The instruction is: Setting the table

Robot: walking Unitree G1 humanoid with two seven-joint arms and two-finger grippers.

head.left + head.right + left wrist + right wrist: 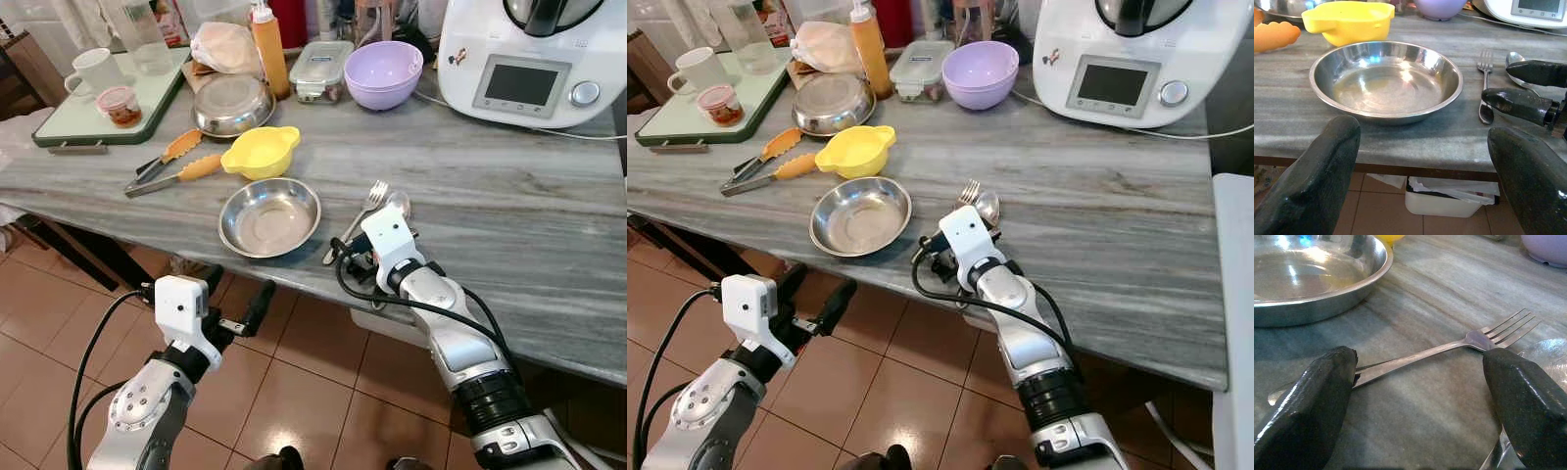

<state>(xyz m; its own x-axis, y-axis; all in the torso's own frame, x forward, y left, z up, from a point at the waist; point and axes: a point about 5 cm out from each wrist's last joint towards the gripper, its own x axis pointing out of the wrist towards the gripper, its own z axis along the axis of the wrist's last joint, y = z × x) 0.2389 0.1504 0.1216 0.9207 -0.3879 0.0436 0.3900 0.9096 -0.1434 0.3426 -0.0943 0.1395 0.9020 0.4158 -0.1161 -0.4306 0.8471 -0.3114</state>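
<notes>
Right gripper spread over the cutlery at the table edge.

Its fingers stand apart on the grey table, the fork lying across between them, one finger touching its handle, the spoon just beside the other. The steel plate sits near, off to its side. The left gripper hovers spread just off the table edge, facing the plate.

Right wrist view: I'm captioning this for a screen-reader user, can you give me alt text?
The right gripper hangs low over a grey marble table, its two black jaws open on either side of a fork lying flat. A steel plate sits beyond the fork, and a spoon lies beside it.
</notes>
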